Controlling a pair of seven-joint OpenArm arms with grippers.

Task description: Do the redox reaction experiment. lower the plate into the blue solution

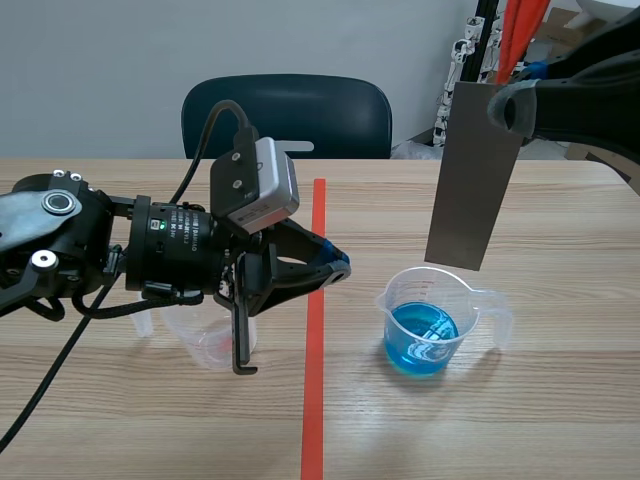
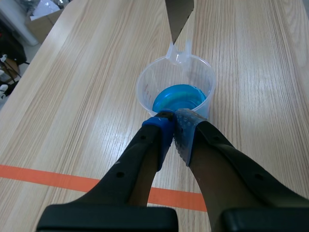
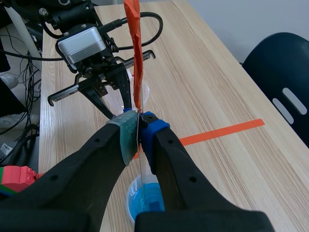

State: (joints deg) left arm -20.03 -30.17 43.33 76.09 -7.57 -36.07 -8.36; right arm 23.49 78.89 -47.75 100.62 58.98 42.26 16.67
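Note:
A grey metal plate (image 1: pixel 473 178) hangs upright from my right gripper (image 1: pixel 506 108), which is shut on its top edge. Its lower edge hovers just above the rim of a clear beaker (image 1: pixel 432 322) with blue solution in its bottom. In the right wrist view the plate (image 3: pixel 136 58) shows edge-on between the fingers of my right gripper (image 3: pixel 140 123), with the blue beaker (image 3: pixel 145 199) below. My left gripper (image 1: pixel 338 266) is shut on nothing, left of the beaker. In the left wrist view my left gripper (image 2: pixel 174 126) sits just short of the beaker (image 2: pixel 176 89), and the plate's corner (image 2: pixel 178 17) hangs over the far rim.
An empty clear beaker (image 1: pixel 205 342) stands under my left arm. An orange tape line (image 1: pixel 315 330) runs down the table's middle. A dark chair (image 1: pixel 285 115) stands behind the far edge. Clutter sits at the back right.

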